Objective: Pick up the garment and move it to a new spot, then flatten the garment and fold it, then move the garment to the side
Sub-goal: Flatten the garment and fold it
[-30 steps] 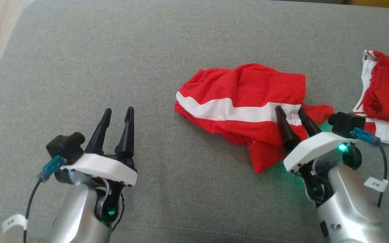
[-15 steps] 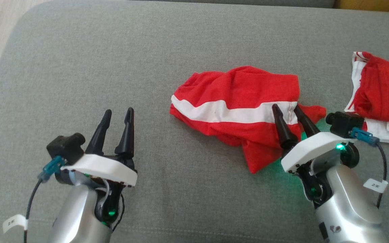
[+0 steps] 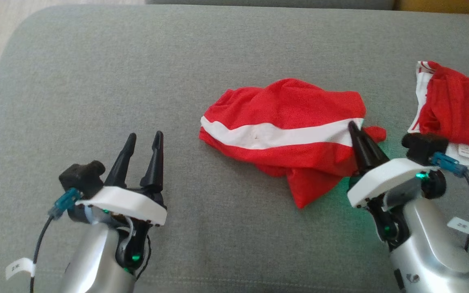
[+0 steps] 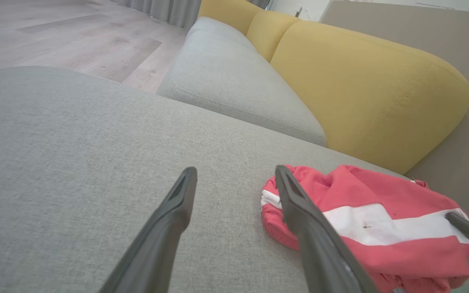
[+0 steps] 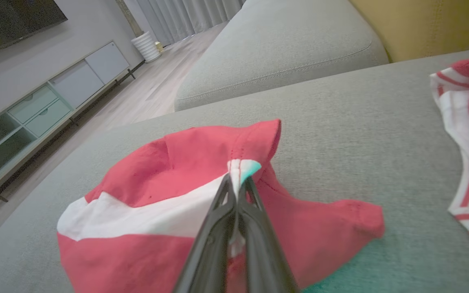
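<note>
Pinching is the business at hand: the right tool (image 5: 236,181) has its two dark fingers pressed together on the white-banded hem of the red garment (image 3: 287,106), and a small fold of white cloth pokes out just past the tips. Judging by that, the pick-up is under way and the lift is not yet made.

To do it well, the lift should go straight up and slowly, so the thin bite of cloth does not slide out. The hold seems to be on an edge only. The rest of the garment lies crumpled on the grey cushion (image 3: 96,81) ahead and to the left of this tool, so its weight will come onto the pinch as it rises. Once the bulk hangs clear, carrying it across to the bare stretch of cushion makes sense.

The left tool (image 3: 145,135), well apart to the left of the garment, hovers low over bare cushion with its fingers spread and nothing between them. It could take a second corner later for flattening.

To the right of the right tool and a little beyond lies a second red-and-white garment (image 3: 454,106), near the first but not touching it. The lift should keep away from it so nothing snags. Farther off, a yellow backrest (image 4: 360,81) rises beyond the cushion.
</note>
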{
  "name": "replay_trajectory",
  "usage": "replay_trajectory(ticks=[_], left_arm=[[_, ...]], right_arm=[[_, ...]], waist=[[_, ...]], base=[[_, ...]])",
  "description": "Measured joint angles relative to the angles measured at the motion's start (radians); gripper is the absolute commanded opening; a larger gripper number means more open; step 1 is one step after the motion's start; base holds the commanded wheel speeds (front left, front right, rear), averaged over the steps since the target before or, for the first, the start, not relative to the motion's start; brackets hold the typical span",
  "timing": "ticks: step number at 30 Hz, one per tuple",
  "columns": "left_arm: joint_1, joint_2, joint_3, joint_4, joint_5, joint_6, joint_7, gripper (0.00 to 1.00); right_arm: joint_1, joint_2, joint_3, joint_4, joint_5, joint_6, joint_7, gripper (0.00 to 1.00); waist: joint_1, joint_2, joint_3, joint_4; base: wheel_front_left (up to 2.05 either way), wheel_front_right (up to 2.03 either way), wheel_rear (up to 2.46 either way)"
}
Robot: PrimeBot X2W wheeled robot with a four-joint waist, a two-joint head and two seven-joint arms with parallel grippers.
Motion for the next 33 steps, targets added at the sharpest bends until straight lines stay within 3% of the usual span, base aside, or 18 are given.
replay_trajectory(ticks=[4,12,17,24,33], left_arm=[[-0.02,0.0,-0.038,0.011,-0.009,-0.001,0.0,1.0],[-0.11,0.033,-0.26,0.059,-0.149,-0.001,0.002,1.0],[-0.143,0.069,-0.286,0.124,-0.2,-0.001,0.021,1.0],[-0.223,0.073,-0.318,0.206,-0.314,-0.001,0.094,1.0],[-0.3,0.095,-0.375,0.291,-0.377,-0.001,0.17,1.0]], right_arm=[[0.024,-0.003,-0.037,-0.025,-0.015,0.0,0.011,0.0],[0.03,0.0,-0.125,-0.044,-0.075,0.0,0.028,0.0],[0.031,0.008,-0.112,-0.053,-0.088,0.0,0.034,0.0],[0.038,0.01,-0.099,-0.057,-0.123,0.0,0.037,0.0],[0.042,0.01,-0.082,-0.055,-0.139,0.0,0.037,0.0]], waist=[[0.0,0.0,0.002,-0.015],[0.0,0.0,0.022,-0.044],[0.0,0.0,0.034,-0.058],[0.0,0.0,0.052,-0.073],[0.0,0.0,0.058,-0.093]], base=[[0.0,0.0,0.0],[0.0,0.0,0.0],[0.0,0.0,0.0],[0.0,0.0,0.0],[0.0,0.0,0.0]])
